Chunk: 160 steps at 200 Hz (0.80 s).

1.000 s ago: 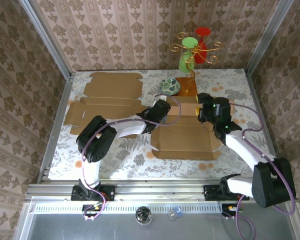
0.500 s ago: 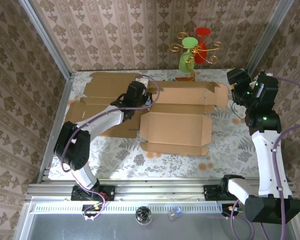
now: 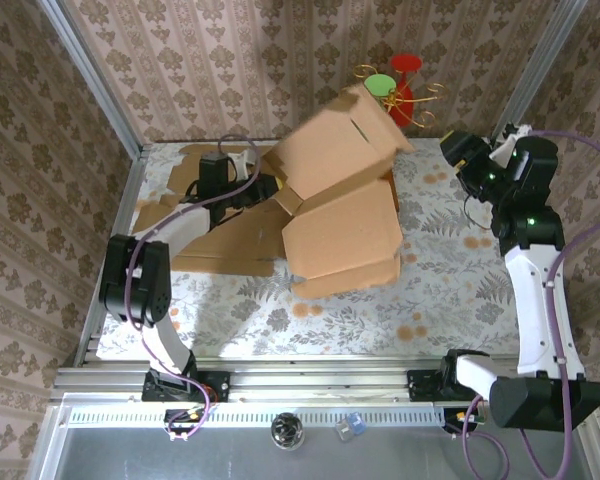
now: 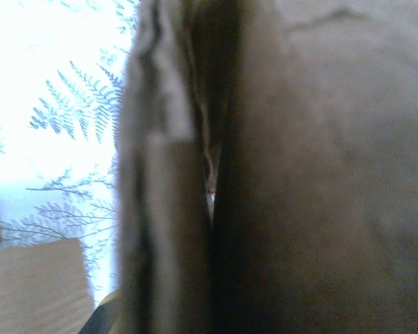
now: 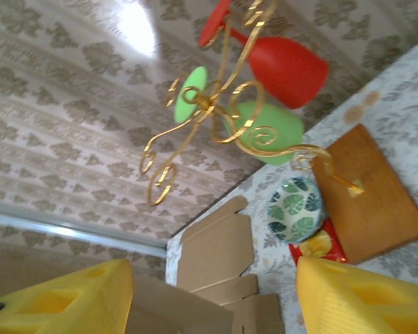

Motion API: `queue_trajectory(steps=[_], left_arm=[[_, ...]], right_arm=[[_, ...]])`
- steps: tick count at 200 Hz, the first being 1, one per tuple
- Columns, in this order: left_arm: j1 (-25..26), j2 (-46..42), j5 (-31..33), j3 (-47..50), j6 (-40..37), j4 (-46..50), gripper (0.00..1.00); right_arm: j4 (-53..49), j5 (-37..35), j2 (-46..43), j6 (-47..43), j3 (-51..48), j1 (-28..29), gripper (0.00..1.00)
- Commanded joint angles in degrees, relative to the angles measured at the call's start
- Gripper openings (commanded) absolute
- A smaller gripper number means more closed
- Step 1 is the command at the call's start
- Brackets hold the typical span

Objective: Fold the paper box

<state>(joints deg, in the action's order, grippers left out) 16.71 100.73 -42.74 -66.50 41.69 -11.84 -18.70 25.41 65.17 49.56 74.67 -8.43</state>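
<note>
The brown paper box [image 3: 342, 195] is off the table, tilted steeply, its panels partly folded and its top flap up by the back wall. My left gripper [image 3: 268, 187] is at the box's left edge, shut on the cardboard. In the left wrist view the cardboard [image 4: 299, 181] sits right against the lens, dark and blurred, and hides the fingers. My right gripper [image 3: 462, 157] hangs at the back right, apart from the box. It is partly open, with yellow fingers [image 5: 63, 299] apart and nothing between them.
A gold wire stand [image 3: 388, 100] holding a green and a red cup stands at the back on a wooden base [image 5: 366, 195], next to a leaf-patterned bowl [image 5: 296, 207]. Flat cardboard blanks [image 3: 195, 215] lie at the back left. Metal frame posts edge the table.
The box lay flat on the table a second ago and now stands tilted up in the air. My left arm swung back and left with it. My right arm withdrew to the back right.
</note>
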Motion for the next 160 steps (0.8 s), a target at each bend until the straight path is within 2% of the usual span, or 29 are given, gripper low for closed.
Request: queue_trajectory(steps=[1, 25, 50, 82, 113, 160], left_arm=[[0.52, 0.7, -11.96, 0.04, 9.5, -6.21, 0.0], [0.38, 0.7, -12.49, -0.44, 8.18, -2.45, 0.0], [0.29, 0.49, -12.89, -0.58, 6.85, -0.02, 0.0], [0.28, 0.26, -13.09, -1.16, 4.86, 3.53, 0.0], [0.34, 0.17, -13.0, -1.4, 3.63, 5.41, 0.0], [0.26, 0.42, -13.19, -1.61, 2.91, 6.51, 0.0]], right_arm=[[6.71, 9.8, 2.63, -2.31, 5.47, -0.19, 0.63], [8.39, 15.47, 6.51, -2.6, 11.14, 0.32, 0.63], [5.15, 19.55, 10.47, -5.32, 17.27, 0.73, 0.6], [6.72, 23.7, 12.75, -4.83, 20.07, 2.98, 0.59], [2.39, 25.43, 15.69, -8.36, 23.84, 8.01, 0.58], [-1.49, 26.68, 19.65, -10.74, 27.87, 11.82, 0.53]])
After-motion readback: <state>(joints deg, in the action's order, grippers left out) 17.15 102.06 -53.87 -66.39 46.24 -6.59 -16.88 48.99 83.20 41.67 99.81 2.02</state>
